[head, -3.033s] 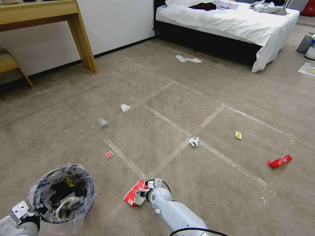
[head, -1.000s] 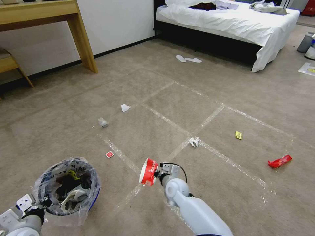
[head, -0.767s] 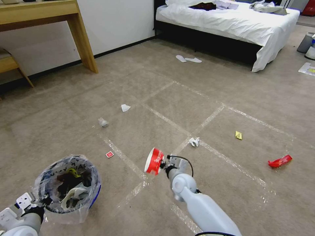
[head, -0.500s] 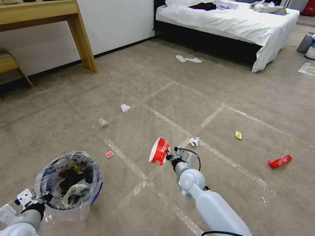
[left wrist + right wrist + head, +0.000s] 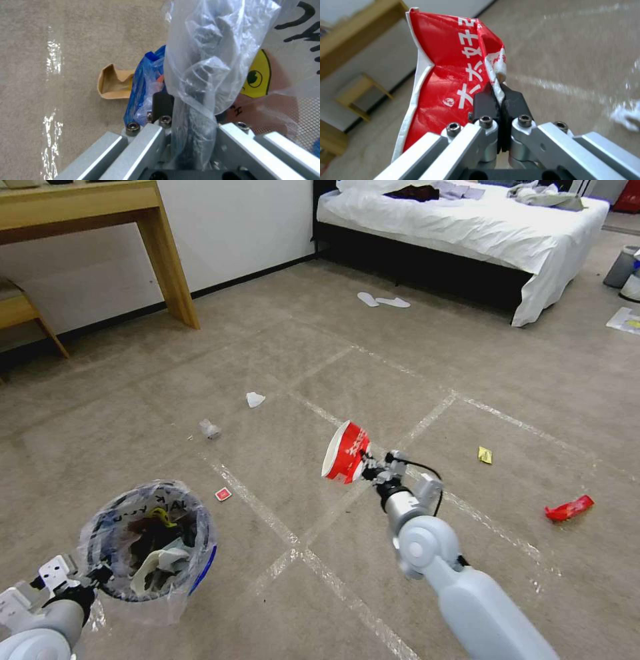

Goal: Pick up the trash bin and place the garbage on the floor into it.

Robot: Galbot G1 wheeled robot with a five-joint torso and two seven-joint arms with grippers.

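The trash bin (image 5: 150, 543), lined with a crinkly clear bag bearing black letters, hangs at the lower left off the floor (image 5: 347, 380), several pieces of litter inside. My left gripper (image 5: 87, 580) is shut on its rim and bag (image 5: 196, 82). My right gripper (image 5: 370, 468) is shut on a torn red-and-white paper cup (image 5: 345, 452), held up in the air to the right of the bin; its black pads (image 5: 485, 102) pinch the cup's edge (image 5: 453, 72). More garbage lies on the carpet: white tissues (image 5: 255, 399), a red wrapper (image 5: 568, 508), a small red scrap (image 5: 223, 494), a yellow scrap (image 5: 485, 455).
A bed (image 5: 467, 227) stands at the back right with white slippers (image 5: 381, 301) in front of it. A wooden desk leg (image 5: 170, 263) and a stool (image 5: 20, 307) are at the back left. A grey bin (image 5: 621, 265) sits far right. Brown cardboard (image 5: 113, 83) lies under the held bin.
My right gripper has lifted the red-and-white cup off the carpet and carried it up and to the right. The bin in my left gripper has shifted slightly to the right.
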